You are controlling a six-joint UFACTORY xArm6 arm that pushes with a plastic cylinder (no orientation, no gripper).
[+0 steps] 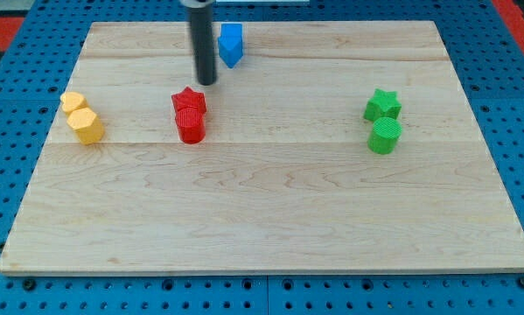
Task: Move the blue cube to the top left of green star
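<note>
The blue cube [231, 44] sits near the view's top edge of the wooden board [270, 219], left of centre. The green star [382, 105] lies far to the right, with a green cylinder [385, 136] touching it just below. My tip [206, 82] is just below and to the left of the blue cube, apart from it, and just above the red star [189, 101].
A red cylinder [192, 128] sits right below the red star. Two yellow blocks [73, 102] [87, 125] lie together near the board's left edge. Blue pegboard surrounds the board.
</note>
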